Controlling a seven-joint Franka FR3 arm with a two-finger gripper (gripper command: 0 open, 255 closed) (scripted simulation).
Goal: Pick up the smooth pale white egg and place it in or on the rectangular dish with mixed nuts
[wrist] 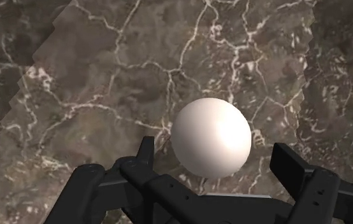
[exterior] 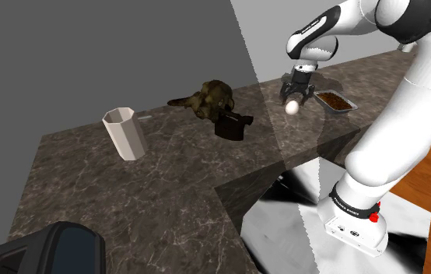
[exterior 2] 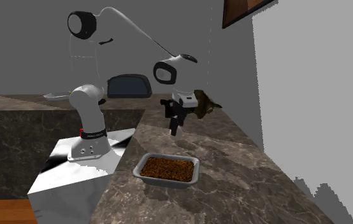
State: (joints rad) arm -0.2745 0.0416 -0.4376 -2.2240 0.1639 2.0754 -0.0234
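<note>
A smooth white egg (exterior: 292, 107) lies low over the dark marble counter (exterior: 175, 179), directly under my black gripper (exterior: 294, 99). In the wrist view the egg (wrist: 211, 137) sits between the two fingers (wrist: 147, 153), which stand apart with a narrow gap on each side, so the gripper (wrist: 218, 154) is open and not clasping it. The rectangular grey dish of brown nuts (exterior: 336, 102) stands just to the shoulder view's right of the egg. In the second exterior view the dish (exterior 2: 167, 170) lies nearer the camera than the gripper (exterior 2: 173, 129).
A pale faceted cup (exterior: 124, 134) stands at the shoulder view's left. A brown lumpy object (exterior: 214, 96) and a small black object (exterior: 233, 125) lie mid-counter. A dark rounded appliance (exterior: 50, 249) sits at the lower left. The counter drops off beside my stand (exterior: 346, 226).
</note>
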